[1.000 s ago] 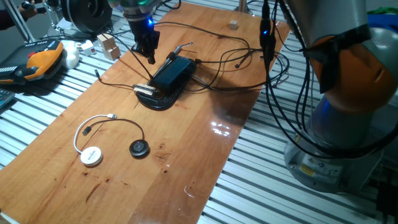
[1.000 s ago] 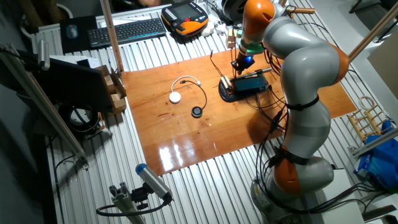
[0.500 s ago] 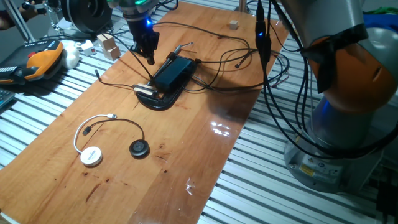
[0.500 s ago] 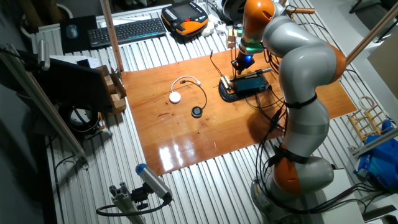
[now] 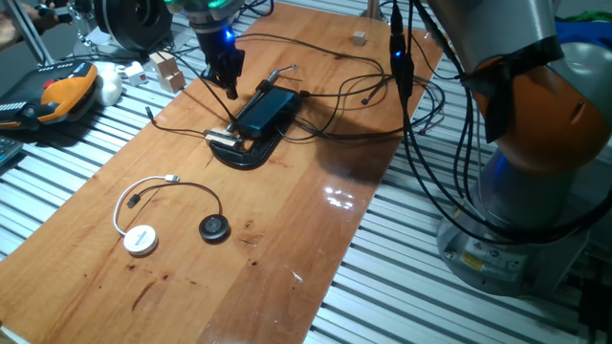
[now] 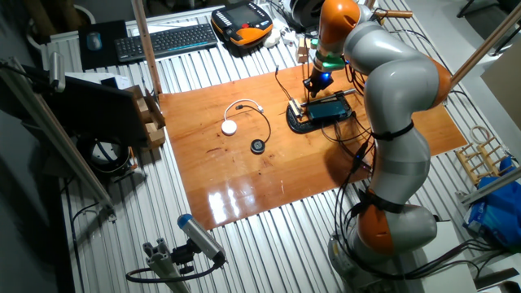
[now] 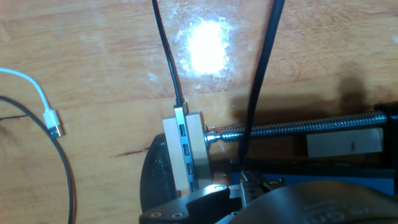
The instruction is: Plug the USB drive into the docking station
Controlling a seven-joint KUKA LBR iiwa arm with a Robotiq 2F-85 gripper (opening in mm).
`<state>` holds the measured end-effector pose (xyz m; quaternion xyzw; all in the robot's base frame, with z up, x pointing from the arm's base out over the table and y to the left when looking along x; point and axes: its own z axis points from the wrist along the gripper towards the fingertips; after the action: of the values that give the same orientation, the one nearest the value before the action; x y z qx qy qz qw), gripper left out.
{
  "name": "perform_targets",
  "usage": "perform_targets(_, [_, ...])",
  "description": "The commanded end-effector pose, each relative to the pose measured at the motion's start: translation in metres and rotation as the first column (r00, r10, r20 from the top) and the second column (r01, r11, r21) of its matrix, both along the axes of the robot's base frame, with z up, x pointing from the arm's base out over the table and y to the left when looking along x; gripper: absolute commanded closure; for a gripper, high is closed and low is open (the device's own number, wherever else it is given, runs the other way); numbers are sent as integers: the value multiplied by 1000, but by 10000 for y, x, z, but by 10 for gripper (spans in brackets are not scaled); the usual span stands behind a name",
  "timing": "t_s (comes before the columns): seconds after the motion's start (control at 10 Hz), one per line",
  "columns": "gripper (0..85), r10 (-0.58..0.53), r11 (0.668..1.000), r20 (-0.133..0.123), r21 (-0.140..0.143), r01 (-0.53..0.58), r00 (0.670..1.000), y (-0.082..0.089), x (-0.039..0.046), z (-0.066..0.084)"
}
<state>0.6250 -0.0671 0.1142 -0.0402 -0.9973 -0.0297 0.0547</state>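
Note:
The docking station (image 6: 331,108) is a flat blue box lying in a black curved clamp (image 5: 244,153); in one fixed view it looks dark (image 5: 264,111). Several thin black cables run from it. In the hand view a silver strip with USB ports (image 7: 186,149) sits at its end, and a blue edge (image 7: 323,167) shows beside it. My gripper (image 5: 230,92) hangs fingers-down just above the station's far-left end and also shows in the other fixed view (image 6: 310,90). Its fingers look closed, with nothing to be seen between them.
A round white puck (image 5: 141,239) with a white cable and a small black disc (image 5: 214,227) lie on the wooden table (image 5: 287,239) nearer the front. The clamp's threaded screw (image 7: 298,129) crosses the hand view. A small wooden block (image 5: 166,71) and an orange pendant (image 5: 59,91) stand at the left.
The gripper has stayed almost in place above the station. The arm's hanging cables have shifted slightly to the left.

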Motion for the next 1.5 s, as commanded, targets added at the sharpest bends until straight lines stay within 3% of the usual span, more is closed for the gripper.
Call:
perform_targets(0.0, [850, -1, 1000, -2, 2, 1, 1000, 1, -2, -13])
perform_targets(0.3, [850, -10, 1000, -3, 14, 10, 1000, 4, -5, -13])
perform_targets(0.5, [850, -10, 1000, 1, 8, 10, 1000, 7, -5, 0])
perform_targets(0.6, [680, -5, 1000, 6, -3, 5, 1000, 8, -4, 0])
perform_targets(0.7, [680, -7, 1000, 18, -16, 7, 1000, 9, -6, -2])
perform_targets(0.8, [510, -10, 1000, 19, -21, 10, 1000, 13, -9, -4])
perform_targets(1.1, [510, -24, 999, 25, -26, 24, 999, 16, -8, -11])
perform_targets(1.4, [510, -28, 999, 8, -27, 28, 1000, 16, 1, -22])
